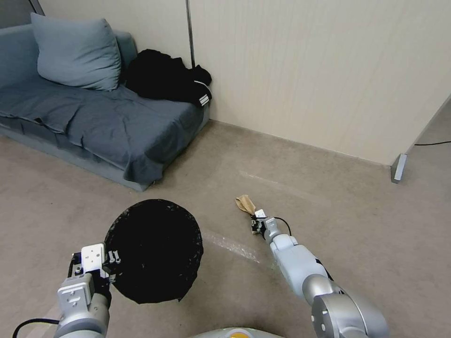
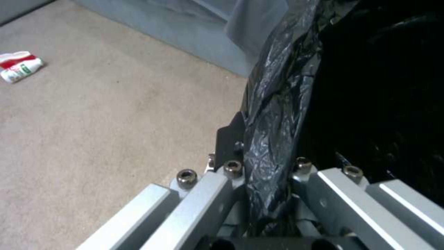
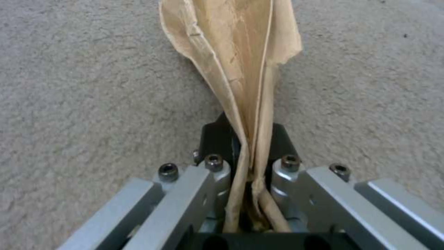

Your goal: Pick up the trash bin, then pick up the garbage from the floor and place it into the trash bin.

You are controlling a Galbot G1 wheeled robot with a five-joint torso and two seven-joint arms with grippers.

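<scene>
Paper is the item in hand: the right gripper [image 3: 252, 163] is clenched on a crumpled tan paper [image 3: 240, 59], pinching its gathered end, with the rest fanning out just over the carpet [image 1: 357, 220] toward the far wall. To its left and nearer the robot, the left gripper [image 2: 259, 163] is clamped on the bag-covered rim of the trash bin [image 1: 157, 249], holding it with its black-lined mouth facing up. Doing this step well probably means lifting the paper straight up until it clears the floor, then carrying it left over the middle of the bin's mouth before letting go, since a light sheet could drift past the rim. 1 squashed red-and-white cup [image 2: 19, 66] lies on the carpet well apart from the bin.
</scene>
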